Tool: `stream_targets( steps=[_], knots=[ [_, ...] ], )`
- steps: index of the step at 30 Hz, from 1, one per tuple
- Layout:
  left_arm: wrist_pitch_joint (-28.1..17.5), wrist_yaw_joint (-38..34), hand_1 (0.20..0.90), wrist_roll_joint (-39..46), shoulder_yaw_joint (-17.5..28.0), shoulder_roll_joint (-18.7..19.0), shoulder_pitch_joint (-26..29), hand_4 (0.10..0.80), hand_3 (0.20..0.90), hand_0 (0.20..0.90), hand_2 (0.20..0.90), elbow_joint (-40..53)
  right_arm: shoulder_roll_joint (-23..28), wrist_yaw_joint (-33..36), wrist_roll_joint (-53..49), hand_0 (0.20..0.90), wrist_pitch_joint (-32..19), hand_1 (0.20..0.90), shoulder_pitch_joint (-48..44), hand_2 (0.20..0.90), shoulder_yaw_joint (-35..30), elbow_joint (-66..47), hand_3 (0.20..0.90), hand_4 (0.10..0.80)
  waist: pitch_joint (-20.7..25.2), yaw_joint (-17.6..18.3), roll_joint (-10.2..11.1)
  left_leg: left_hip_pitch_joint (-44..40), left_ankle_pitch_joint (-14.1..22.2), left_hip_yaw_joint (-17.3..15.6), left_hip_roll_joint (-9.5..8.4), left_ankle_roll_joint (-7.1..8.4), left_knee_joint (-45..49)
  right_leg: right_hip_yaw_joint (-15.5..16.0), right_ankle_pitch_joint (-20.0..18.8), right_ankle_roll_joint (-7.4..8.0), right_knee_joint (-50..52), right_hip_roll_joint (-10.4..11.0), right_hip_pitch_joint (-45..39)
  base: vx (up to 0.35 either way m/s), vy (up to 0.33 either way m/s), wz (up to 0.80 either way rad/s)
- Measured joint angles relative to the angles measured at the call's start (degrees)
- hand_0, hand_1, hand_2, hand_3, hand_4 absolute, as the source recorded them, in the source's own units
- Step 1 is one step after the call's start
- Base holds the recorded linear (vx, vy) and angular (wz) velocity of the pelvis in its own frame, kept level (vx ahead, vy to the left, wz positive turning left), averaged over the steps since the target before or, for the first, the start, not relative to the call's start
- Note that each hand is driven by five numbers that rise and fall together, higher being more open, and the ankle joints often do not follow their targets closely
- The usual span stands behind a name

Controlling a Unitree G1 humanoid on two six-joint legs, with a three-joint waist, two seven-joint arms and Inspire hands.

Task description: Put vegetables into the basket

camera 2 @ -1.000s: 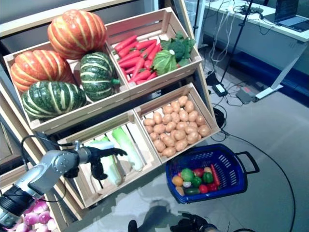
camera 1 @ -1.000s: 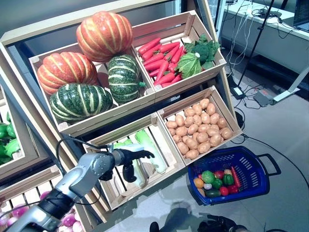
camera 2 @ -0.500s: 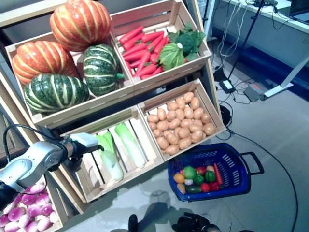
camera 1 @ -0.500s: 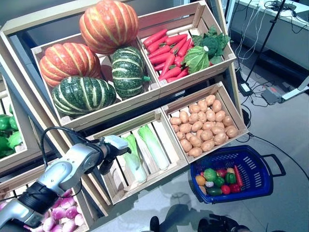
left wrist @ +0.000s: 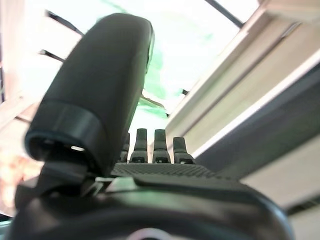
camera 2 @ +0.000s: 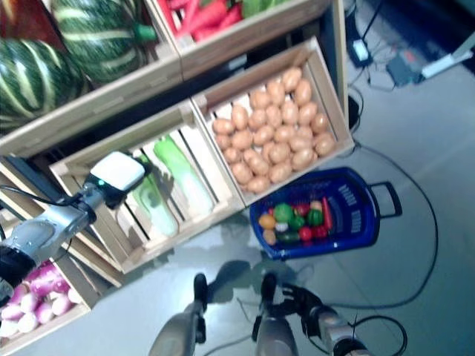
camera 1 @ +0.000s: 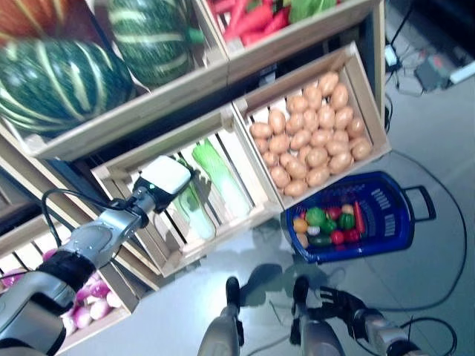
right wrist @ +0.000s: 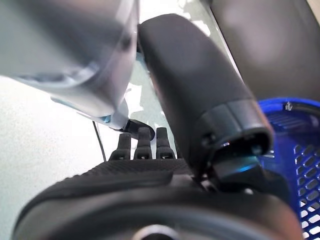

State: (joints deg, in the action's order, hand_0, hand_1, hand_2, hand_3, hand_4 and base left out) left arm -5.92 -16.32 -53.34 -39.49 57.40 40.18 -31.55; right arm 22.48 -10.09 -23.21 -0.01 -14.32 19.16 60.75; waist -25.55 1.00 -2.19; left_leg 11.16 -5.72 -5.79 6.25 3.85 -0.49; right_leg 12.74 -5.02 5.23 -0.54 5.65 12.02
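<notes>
Below, the blue basket [camera 1: 390,215] serves as the landmark: it stands on the grey floor [camera 1: 415,297], already holding a small heap of vegetables [camera 1: 326,222] — green, red, orange and white pieces — at its end nearer the stand. Directly above it in the head views sits the wooden crate of potatoes [camera 1: 315,141], its front corner just over the basket's rim. To the left of the basket, beside the potato crate, is the slatted crate [camera 1: 141,222] holding pale green cabbages [camera 1: 219,185] laid lengthwise. Farther up from the basket, on the shelf above, rest striped green pumpkins [camera 1: 59,74] and, over the potato crate, red carrots [camera 1: 249,15] with green leaves beside them.

Left hand [camera 1: 165,180]: well to the left of the basket, at the slatted crate, beside the cabbages; the white-covered back of the hand faces the head camera. In its own wrist view the fingers [left wrist: 160,145] point straight out toward a pale green cabbage and the thumb stands up apart — nothing is held.

Right hand [camera 1: 338,304]: low, just below the basket in the head views, above the floor. Its wrist view shows straight fingers [right wrist: 142,145] and a raised thumb, the basket's blue mesh close alongside; it holds nothing.

Purple-and-white bulbs [camera 1: 82,311] fill a low crate far left of the basket.
</notes>
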Motion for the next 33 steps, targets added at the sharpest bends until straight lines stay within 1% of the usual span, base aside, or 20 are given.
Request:
stream_targets(
  steps=[3,4,6,8,9,12,13,16,21,25,26,31,33],
  knots=[
    [0.0,-2.6,0.900,-0.6,-0.6,-0.3,3.0,0.800,0.900,0.900,0.900,-3.2,0.0,0.0,-1.3,0.900,-0.3,0.900,-2.1,0.900,0.1,-0.7,0.900,0.800,-2.4,0.3,1.1,2.1,0.0,-0.7,0.19,0.00,1.6,-1.0,0.4,-0.48,2.9,0.2,3.1,-0.088,0.018,-0.13],
    [0.0,-3.3,0.900,-1.1,-0.9,-0.5,3.4,0.800,0.900,0.900,0.900,-3.7,0.0,0.0,-2.0,0.900,-0.4,0.900,-2.2,0.900,0.1,-0.7,0.900,0.800,-2.6,0.5,1.3,2.7,0.0,-0.7,0.23,0.02,2.1,-1.2,0.5,-0.55,3.4,0.2,3.8,-0.092,0.034,-0.08],
    [0.0,-4.6,0.900,-2.3,-2.9,-0.6,4.9,0.800,0.900,0.900,0.900,-5.3,0.1,0.0,-2.0,0.900,-0.5,0.900,-2.4,0.900,0.1,-0.8,0.900,0.800,-2.7,0.7,1.5,3.9,0.1,-0.8,0.32,0.03,3.1,-1.6,1.3,-0.83,6.0,0.3,5.9,-0.079,0.030,-0.04],
    [0.0,-4.6,0.900,-3.2,-3.6,-0.6,6.0,0.800,0.900,0.900,0.900,-6.0,0.1,0.0,-2.1,0.900,-0.5,0.900,-2.8,0.900,0.2,-0.8,0.900,0.800,-2.8,0.8,1.7,6.1,0.3,-0.9,0.44,0.08,5.0,-2.3,2.8,-1.17,9.4,0.5,8.9,-0.062,0.021,-0.05],
    [0.0,-4.5,0.900,-3.4,-5.1,-0.5,7.2,0.800,0.900,0.900,0.900,-6.8,0.2,0.0,-2.5,0.900,-0.5,0.900,-2.9,0.900,0.2,-0.8,0.900,0.800,-2.8,0.7,1.8,7.4,0.6,-0.9,0.54,0.15,6.3,-2.6,3.2,-1.36,11.1,0.6,10.5,-0.059,0.029,-0.10],
    [0.0,-3.8,0.900,-4.5,-6.8,-0.6,8.9,0.800,0.900,0.900,0.900,-8.6,0.6,0.1,-4.3,0.900,-0.6,0.900,-4.2,0.900,0.3,-1.6,0.900,0.800,-3.0,1.1,2.0,10.6,0.8,-1.0,0.78,0.30,9.1,-3.2,4.2,-1.97,15.1,0.8,14.5,-0.058,0.036,-0.07],
    [0.0,-3.4,0.900,-5.0,-7.5,-0.6,9.9,0.800,0.900,0.900,0.900,-9.3,1.2,0.1,-4.4,0.900,-0.6,0.900,-4.8,0.900,0.5,-2.7,0.900,0.800,-3.2,1.2,2.1,12.2,1.1,-1.1,0.89,0.61,10.1,-3.7,4.4,-2.22,16.7,0.9,16.6,-0.046,0.023,-0.11],
    [0.0,-1.6,0.900,-5.5,-8.2,-0.6,11.9,0.800,0.900,0.900,0.900,-9.6,1.9,0.1,-4.6,0.900,-0.6,0.900,-6.1,0.900,0.5,-4.3,0.900,0.800,-3.7,1.4,2.4,15.2,1.1,-1.6,1.20,0.61,11.8,-4.6,4.5,-2.51,19.0,0.9,20.4,-0.061,0.022,-0.09],
    [0.7,1.2,0.900,-6.7,-9.3,-0.6,14.6,0.800,0.900,0.900,0.900,-10.5,2.4,1.0,-7.0,0.900,-0.6,0.900,-6.3,0.900,0.6,-6.2,0.900,0.800,-3.8,1.7,2.4,19.9,1.0,-1.5,1.70,0.84,13.9,-4.7,4.9,-3.13,21.9,0.8,25.5,-0.024,0.012,-0.01],
    [1.0,3.6,0.900,-7.2,-9.7,-0.6,14.8,0.800,0.900,0.900,0.900,-12.0,2.5,1.9,-7.0,0.900,-0.6,0.900,-6.7,0.900,0.7,-7.0,0.900,0.800,-3.8,2.5,2.5,21.1,1.1,-1.1,1.76,1.04,14.2,-4.6,5.3,-3.60,22.7,0.8,26.7,0.009,0.001,0.03],
    [1.5,5.3,0.900,-7.9,-9.7,-0.6,14.8,0.800,0.900,0.900,0.900,-12.0,2.7,2.2,-7.0,0.900,-0.6,0.900,-6.8,0.900,0.8,-7.1,0.900,0.800,-3.8,2.7,2.5,21.1,0.9,-1.0,1.78,1.16,14.3,-4.5,5.4,-3.73,22.8,0.8,26.7,0.000,0.000,0.00],
    [2.0,8.8,0.900,-7.9,-9.7,-0.6,14.8,0.800,0.900,0.900,0.900,-12.3,3.3,2.4,-8.2,0.900,-0.6,0.900,-7.1,0.900,0.8,-7.3,0.900,0.800,-3.8,2.6,2.5,21.3,1.2,-1.0,1.77,1.21,14.2,-4.4,5.9,-3.74,23.0,0.8,27.0,0.002,0.002,0.01],
    [2.8,10.3,0.900,-7.9,-9.7,-0.6,14.8,0.800,0.900,0.900,0.900,-12.3,3.6,2.4,-8.8,0.900,-0.7,0.900,-7.1,0.900,0.8,-7.6,0.900,0.800,-3.8,2.5,2.5,21.6,1.2,-0.9,1.61,1.24,14.2,-4.5,6.3,-3.52,23.9,1.0,27.7,0.006,0.004,0.02]
  ],
)
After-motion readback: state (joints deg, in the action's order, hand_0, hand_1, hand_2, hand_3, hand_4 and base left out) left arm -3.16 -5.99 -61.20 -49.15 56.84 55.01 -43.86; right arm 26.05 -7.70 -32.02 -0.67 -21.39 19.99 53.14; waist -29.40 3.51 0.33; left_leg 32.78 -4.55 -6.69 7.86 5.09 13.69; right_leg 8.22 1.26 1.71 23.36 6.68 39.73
